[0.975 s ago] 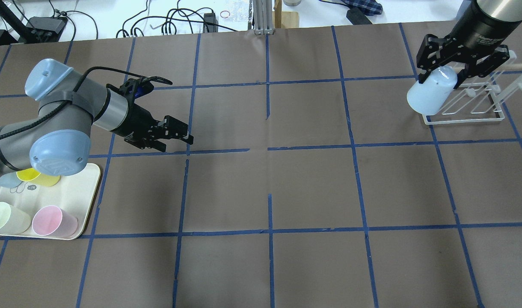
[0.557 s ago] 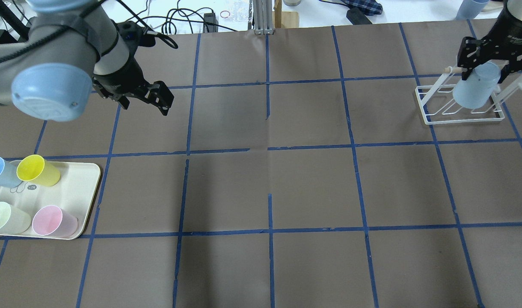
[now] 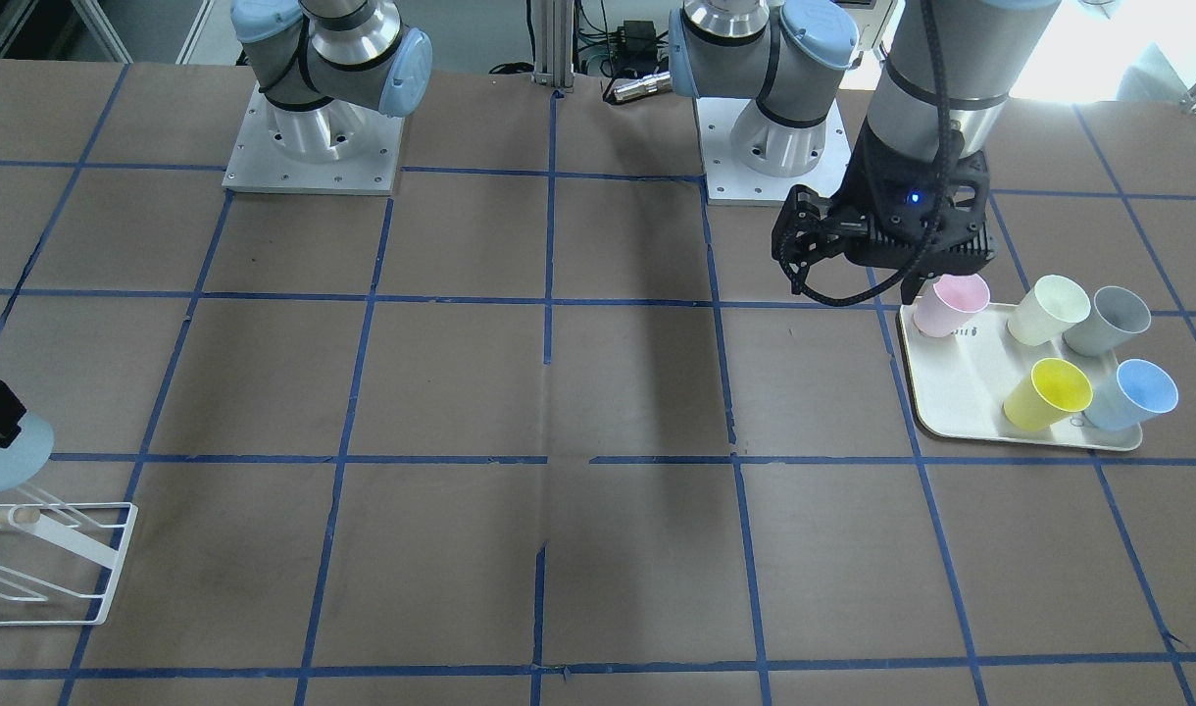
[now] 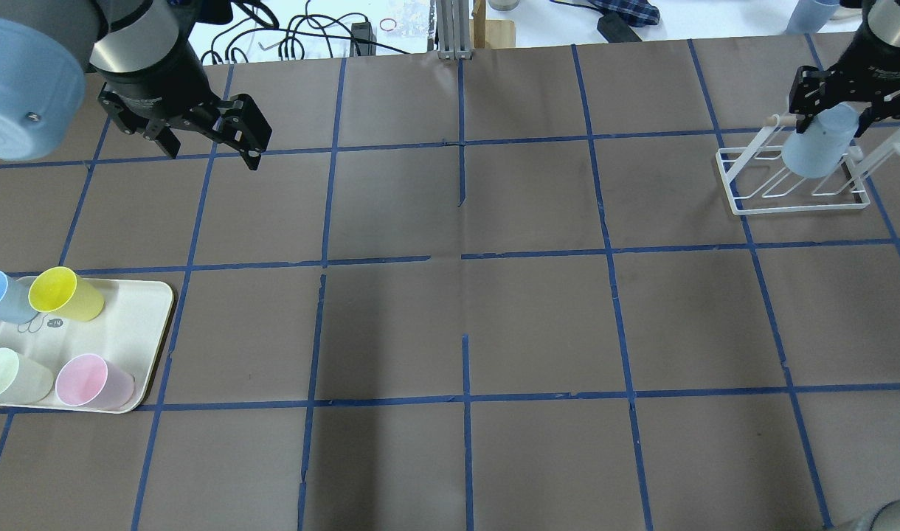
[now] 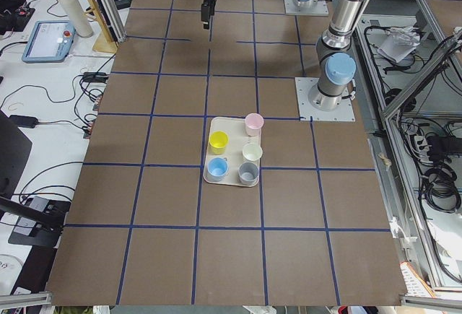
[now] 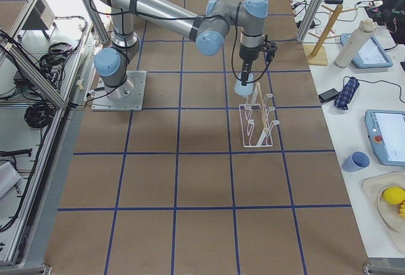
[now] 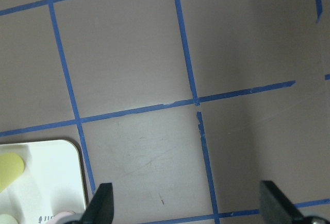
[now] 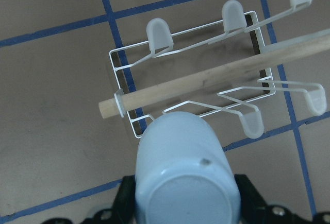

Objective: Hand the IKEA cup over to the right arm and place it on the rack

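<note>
A: Right tool, state?

B: Clamped on the IKEA cup, one finger on each side of the wall close to its base. The cup hangs mouth-down with its base toward the wrist camera. It sits over the rack, near the free end of the wooden dowel. I cannot tell whether its rim touches any rod.

A: Why upside down?

B: My reading: mouth-down, it can slip over an upright prong and sit there. Gripping by the base leaves the mouth free for that.

A: Left tool?

B: Open. The wrist view shows the fingers wide apart with only bare tabletop between them. It hangs close to the tray of spare cups and well apart from the rack. That suits the split of work: the cup is already with the right arm, so the handover looks done, and the left arm stands clear of it.

A: What remains?

B: Placement only. Centre the mouth over a capped prong, lower, then release.

A: Risk?

B: The rim could catch the dowel or a slanted rod and tip the cup on release
</note>
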